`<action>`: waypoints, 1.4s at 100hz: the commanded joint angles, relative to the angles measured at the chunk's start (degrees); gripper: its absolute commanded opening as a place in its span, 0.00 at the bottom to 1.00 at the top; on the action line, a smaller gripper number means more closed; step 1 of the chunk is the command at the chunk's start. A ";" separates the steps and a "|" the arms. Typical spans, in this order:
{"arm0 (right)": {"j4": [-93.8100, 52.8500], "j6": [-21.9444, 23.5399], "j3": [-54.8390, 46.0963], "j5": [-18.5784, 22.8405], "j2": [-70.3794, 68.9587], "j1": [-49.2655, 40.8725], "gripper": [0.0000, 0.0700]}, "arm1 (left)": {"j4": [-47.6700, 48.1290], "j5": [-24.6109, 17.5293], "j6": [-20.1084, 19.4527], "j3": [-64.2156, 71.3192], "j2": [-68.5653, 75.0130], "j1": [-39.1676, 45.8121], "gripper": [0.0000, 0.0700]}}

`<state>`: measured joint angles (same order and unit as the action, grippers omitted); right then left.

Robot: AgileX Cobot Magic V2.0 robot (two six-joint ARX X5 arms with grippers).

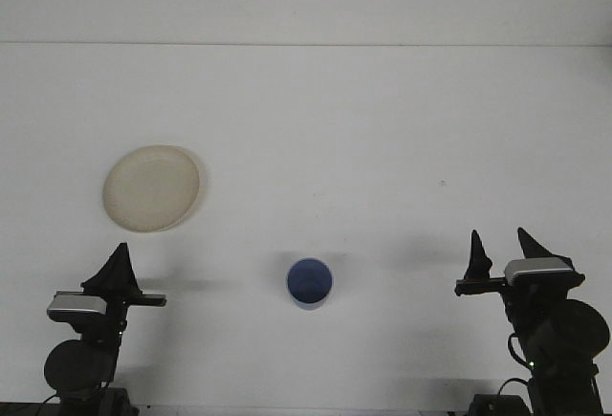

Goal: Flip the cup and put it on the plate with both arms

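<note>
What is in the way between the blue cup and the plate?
Nothing that shows. The cup stands alone near the middle of the table, and the plate lies up and to its left, with only bare white tabletop between them.

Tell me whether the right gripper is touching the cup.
Apart. The front view shows the right gripper well to the right of the cup, with bare table between them.
</note>
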<state>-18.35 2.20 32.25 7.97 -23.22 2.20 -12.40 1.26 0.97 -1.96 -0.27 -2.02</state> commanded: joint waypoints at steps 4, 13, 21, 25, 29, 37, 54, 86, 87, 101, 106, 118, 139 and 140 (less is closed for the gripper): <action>5.57 1.18 -2.45 1.14 -0.11 -0.22 0.71 | -0.57 0.02 0.15 1.09 0.09 -0.02 0.02; 8.79 1.20 -4.11 1.07 -0.13 -0.37 0.71 | -0.55 0.02 0.15 1.09 0.09 -0.02 0.02; 9.20 1.25 -4.33 1.07 -0.13 -0.37 0.71 | -0.55 0.02 0.15 1.09 0.09 -0.02 0.02; 9.40 1.25 -4.33 1.05 -0.13 -0.37 0.71 | -0.55 0.02 0.15 1.09 0.09 -0.02 0.02; 9.49 1.36 -4.33 1.07 -0.11 -0.37 0.71 | -0.55 0.02 0.15 1.09 0.09 -0.02 0.02; 9.46 1.46 -4.33 1.07 -0.09 -0.37 0.71 | -0.57 0.02 0.15 1.09 0.09 -0.02 0.02; 9.35 1.46 -4.33 1.07 -0.07 -0.37 0.71 | -0.57 0.02 0.15 1.09 0.09 -0.02 0.02; 9.33 1.44 -4.33 1.07 -0.07 -0.37 0.71 | -0.57 0.02 0.15 1.09 0.09 -0.02 0.02; 9.35 1.44 -4.33 1.07 -0.07 -0.37 0.71 | -0.55 0.02 0.15 1.09 0.09 -0.02 0.02; 9.33 1.44 -4.33 1.07 -0.07 -0.37 0.71 | -0.57 0.00 0.11 1.07 0.09 -0.02 0.02; 9.35 1.44 -4.33 1.07 -0.07 -0.37 0.71 | -0.57 0.02 0.13 1.07 0.09 -0.02 0.02; 9.33 1.44 -4.33 1.07 -0.07 -0.37 0.71 | -0.98 0.02 0.61 1.07 0.09 -0.02 0.02; 9.33 1.42 -4.33 1.07 -0.07 -0.37 0.71 | 2.01 0.02 1.29 -2.69 0.00 -0.02 0.02; 9.33 1.42 -4.33 1.07 -0.07 -0.37 0.71 | 2.36 0.02 1.29 -3.10 -0.02 -0.02 0.02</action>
<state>-9.58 2.87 27.77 8.95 -23.27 1.89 -10.83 1.26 1.63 -2.55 -0.27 -2.02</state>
